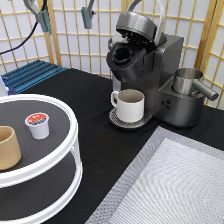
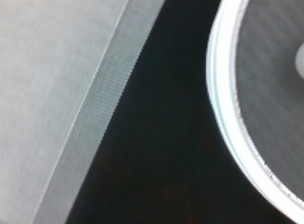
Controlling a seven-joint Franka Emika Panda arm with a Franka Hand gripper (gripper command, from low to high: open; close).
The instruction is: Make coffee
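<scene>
Gripper [image 1: 64,15] hung high at exterior view's top, fingers spread, empty; coffee pod [image 1: 38,124] sat on round tray [image 1: 70,150].

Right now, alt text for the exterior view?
The open claw hangs at the exterior view's top left, above a white round tiered stand holding the coffee pod and a tan cup. A white mug sits under the coffee machine, its lid raised.
</scene>
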